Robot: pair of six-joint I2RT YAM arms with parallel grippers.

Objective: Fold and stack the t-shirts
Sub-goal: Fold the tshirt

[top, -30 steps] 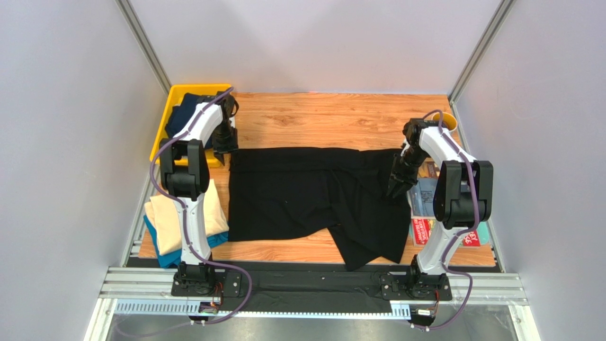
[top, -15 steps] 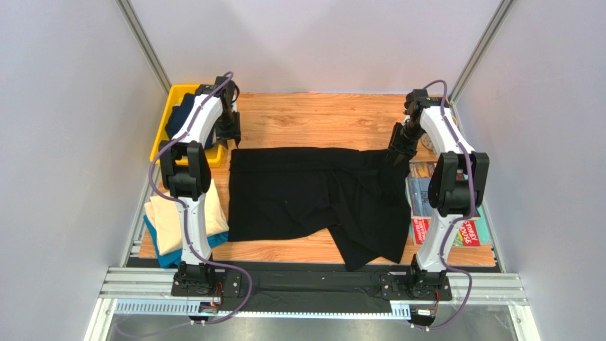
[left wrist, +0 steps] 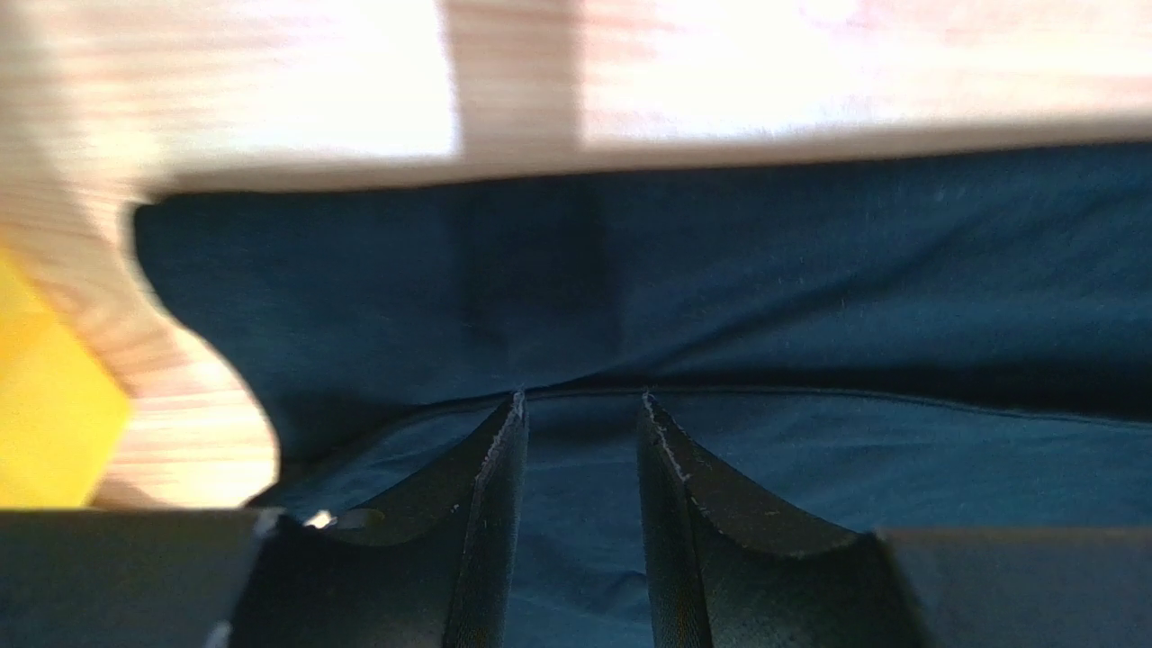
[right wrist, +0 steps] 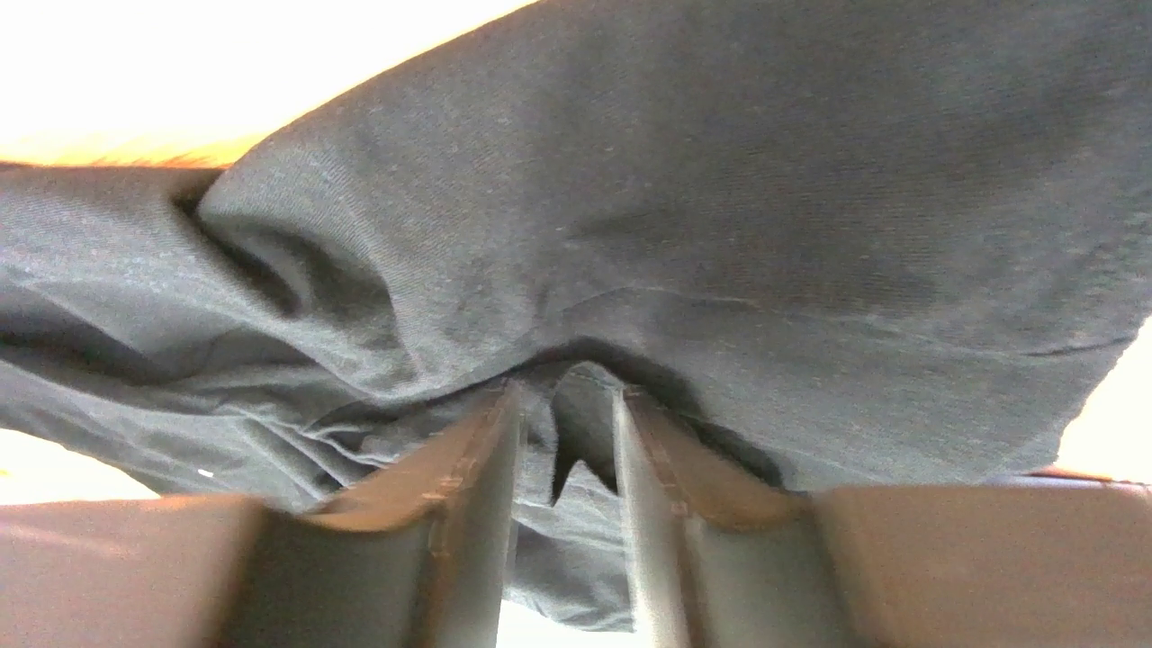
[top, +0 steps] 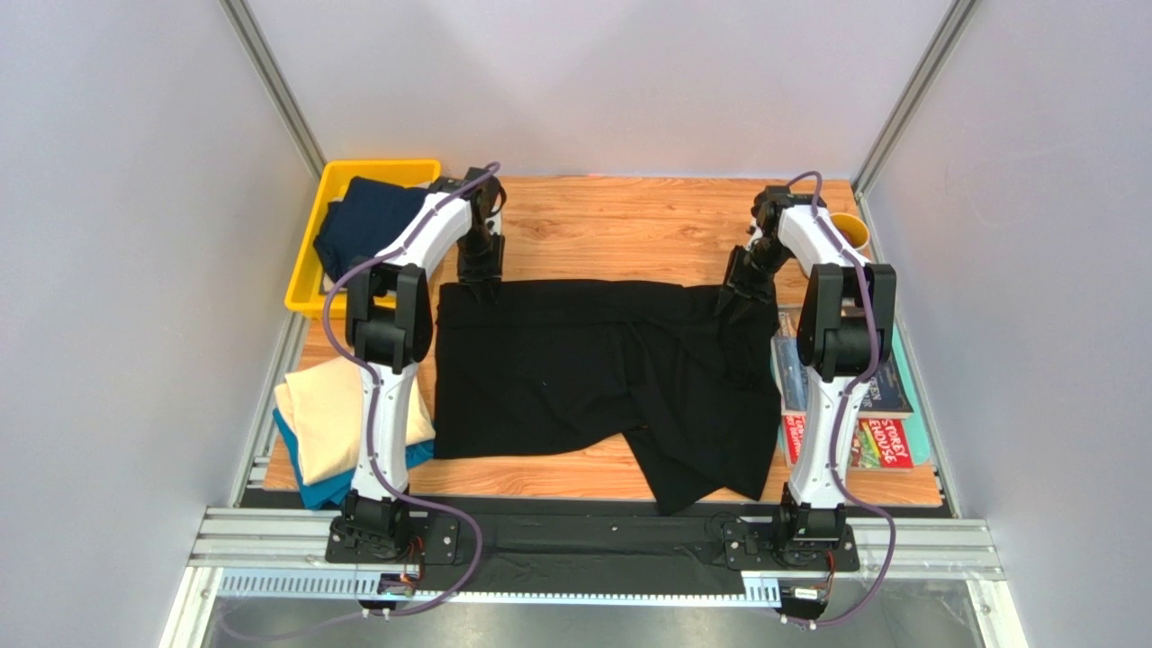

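At far left a navy t-shirt (top: 365,216) is heaped in the yellow bin (top: 300,263). Nearer, a cream t-shirt (top: 331,412) is stacked folded on a teal t-shirt (top: 318,489). The black t-shirt (top: 568,365) is spread across the middle of the table (top: 609,223), its right half rumpled. The left pincer (left wrist: 582,400) is set half-open on the far left corner, at a hem; whether cloth is pinched cannot be told. The right pincer (right wrist: 567,394) is closed partway on a gathered fold at the far right corner. Should only one corner be truly held, the shirt could be dragged askew when lifted. The magazines (top: 886,439) might then be swept by its trailing flap.
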